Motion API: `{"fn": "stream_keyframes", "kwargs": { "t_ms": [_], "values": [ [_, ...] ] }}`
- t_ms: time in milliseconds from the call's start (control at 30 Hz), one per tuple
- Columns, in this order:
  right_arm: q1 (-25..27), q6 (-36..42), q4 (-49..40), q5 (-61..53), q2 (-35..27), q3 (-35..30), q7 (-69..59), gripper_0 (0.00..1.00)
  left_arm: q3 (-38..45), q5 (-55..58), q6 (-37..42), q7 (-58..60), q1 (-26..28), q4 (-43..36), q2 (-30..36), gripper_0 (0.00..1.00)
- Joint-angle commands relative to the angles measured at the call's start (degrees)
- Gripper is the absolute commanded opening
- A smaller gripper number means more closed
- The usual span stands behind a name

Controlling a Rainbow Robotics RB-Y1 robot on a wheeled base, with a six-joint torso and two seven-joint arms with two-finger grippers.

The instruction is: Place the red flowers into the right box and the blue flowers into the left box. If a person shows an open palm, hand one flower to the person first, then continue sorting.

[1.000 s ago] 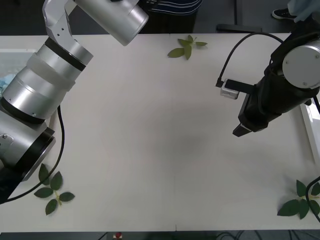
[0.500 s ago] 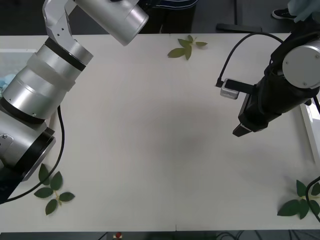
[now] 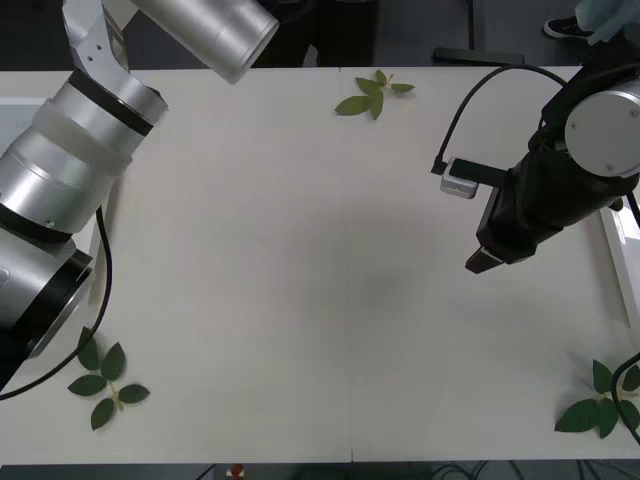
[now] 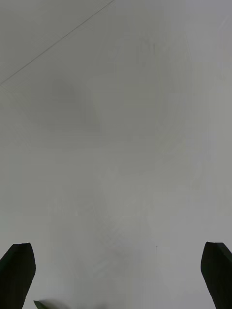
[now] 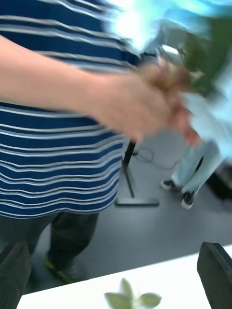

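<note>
In the left wrist view the person (image 5: pixel 58 145) in a navy-and-white striped shirt stands behind the table. The person's hand (image 5: pixel 135 106) is closed around a blurred blue flower (image 5: pixel 205 113) with green leaves. My left gripper (image 5: pixel 116 253) is open and empty, raised near the table's far edge, facing that hand. My right gripper (image 4: pixel 116 251) is open over bare tabletop, and it hangs above the table's right half (image 3: pixel 485 262). The right box (image 3: pixel 622 250) shows as a white rim at the right edge. The left box (image 3: pixel 20 108) peeks out behind my left arm. The red flowers are out of view.
Loose green leaf sprigs lie at the far middle (image 3: pixel 372 94), the near left (image 3: pixel 105 385) and the near right corner (image 3: pixel 602 405). One sprig (image 5: pixel 130 297) lies at the table edge below my left gripper. A black stand and someone's legs are on the floor behind.
My left arm has swung up and to the left. The striped shirt at the far table edge has left the front view. The right arm has not moved.
</note>
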Motion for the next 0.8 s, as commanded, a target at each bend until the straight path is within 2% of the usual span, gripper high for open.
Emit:
{"fn": "stream_keyframes", "kwargs": {
  "t_ms": [33, 200, 333, 433, 533, 633, 800],
  "values": [
    [-0.52, -0.2, -0.97, 0.01, -0.53, -0.24, 2.55, 1.0, 1.41, 6.06, -0.4, -5.18, 0.39, -4.49, 3.89, 1.0],
    [-0.52, -0.2, -0.97, 0.01, -0.53, -0.24, 2.55, 1.0, 2.81, 16.52, -0.32, -18.89, 4.17, -8.01, 7.84, 1.0],
    [-0.52, -0.2, -0.97, 0.01, -0.53, -0.24, 2.55, 1.0, 5.98, 27.24, 3.64, -32.43, 7.33, -11.17, 9.95, 1.0],
    [-0.52, -0.2, -0.97, 0.01, -0.53, -0.24, 2.55, 1.0, 10.64, 37.17, 10.58, -42.97, 8.47, -12.67, 10.57, 1.0],
    [-0.52, -0.2, -0.97, 0.01, -0.53, -0.24, 2.55, 1.0, 17.67, 46.84, 20.69, -54.75, 9.27, -13.19, 10.48, 1.0],
    [-0.52, -0.2, -0.97, 0.01, -0.53, -0.24, 2.55, 1.0, 23.47, 51.76, 28.42, -63.19, 9.71, -13.1, 10.48, 1.0],
    [-0.52, -0.2, -0.97, 0.01, -0.53, -0.24, 2.55, 1.0, 30.76, 62.4, 36.69, -75.76, 11.73, -11.0, 11.45, 1.0]
  ]
}}
